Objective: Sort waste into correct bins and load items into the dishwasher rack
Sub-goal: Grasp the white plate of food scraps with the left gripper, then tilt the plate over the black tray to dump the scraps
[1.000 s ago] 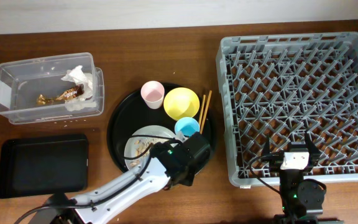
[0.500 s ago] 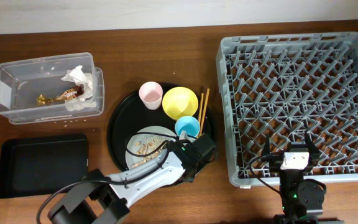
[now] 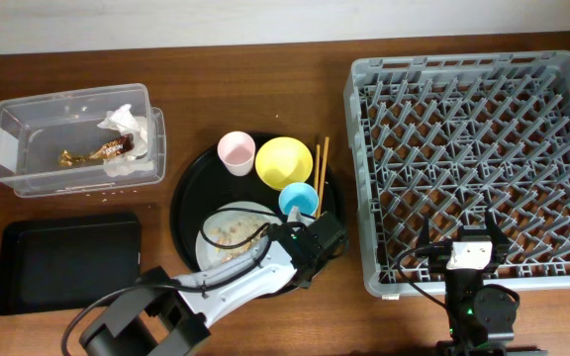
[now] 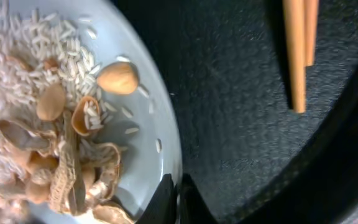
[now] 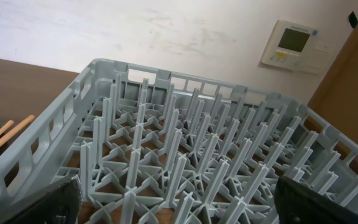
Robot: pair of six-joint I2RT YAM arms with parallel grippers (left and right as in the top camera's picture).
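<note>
Grey plate (image 3: 224, 232), heaped with food scraps (image 4: 61, 168) and rice, sits on the near side of the round black tray (image 3: 188, 188). Your left gripper (image 4: 178, 199) has its fingers drawn together on the plate's right-hand rim, which runs in between the two tips. Well off the tray's right, also on the near side, your right gripper (image 5: 185, 202) hangs with jaws wide apart and nothing in them.

Off the tray's left, level with its near edge, lies the shallow black bin (image 3: 67, 262). With the scraps aboard, the plate looks due for emptying before racking. That sends it leftward, away from the held rim, and your left arm is plainly the nearer one. Held by one edge, the plate may sag and spill, so keep it level until you are over the bin.

Just beyond the plate on the tray stands the light-blue cup (image 3: 298, 201). The chopsticks (image 3: 322, 168) lie along the tray's right rim, their long axis running near to far. The yellow bowl (image 3: 287, 163) and pink cup (image 3: 236, 153) occupy the tray's far side.

Off the tray's far left, the clear box (image 3: 13, 148) holds the napkin (image 3: 125, 121) and wrapper (image 3: 92, 151). The dishwasher rack (image 3: 473, 148) fills the space to the tray's right, with no dishes in it.
</note>
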